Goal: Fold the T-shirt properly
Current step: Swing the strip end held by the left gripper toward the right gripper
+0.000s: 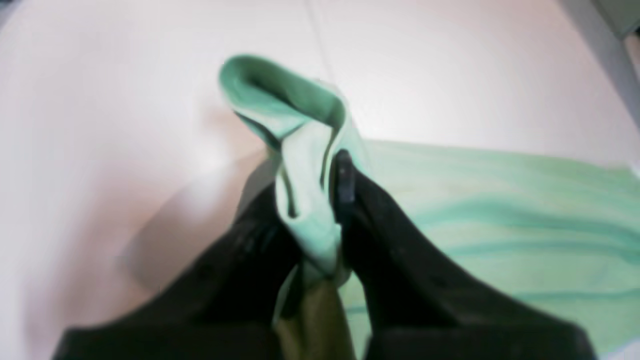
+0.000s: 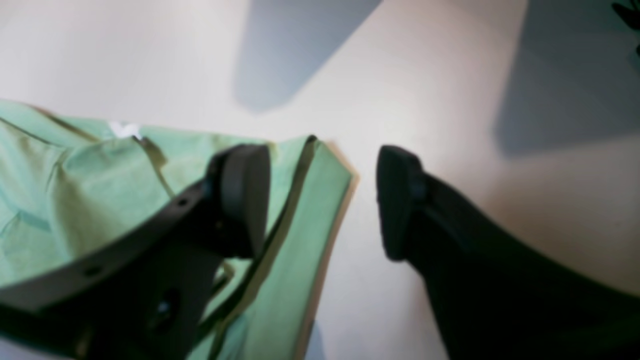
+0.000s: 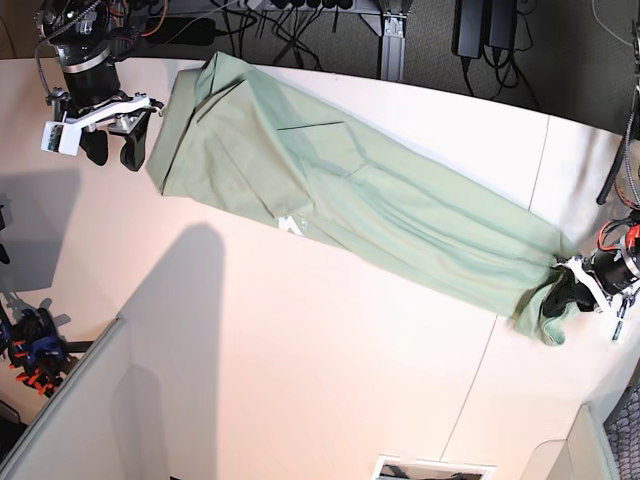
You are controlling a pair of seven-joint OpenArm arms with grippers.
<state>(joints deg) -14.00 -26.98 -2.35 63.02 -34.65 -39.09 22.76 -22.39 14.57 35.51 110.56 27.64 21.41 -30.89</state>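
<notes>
The pale mint-green T-shirt lies stretched in a long diagonal band across the table, from the far left to the near right. My left gripper is at its lower right end, shut on a bunched fold of the cloth. In the left wrist view that fold stands up between the black fingers of the left gripper, and the rest of the T-shirt trails off to the right. My right gripper hangs open beside the shirt's upper left end. In the right wrist view the right gripper straddles the T-shirt's edge, holding nothing.
The pale table has a seam line running under the shirt. Cables and a power strip lie beyond the far edge. A grey panel stands at the near left. A small white tag shows on the shirt.
</notes>
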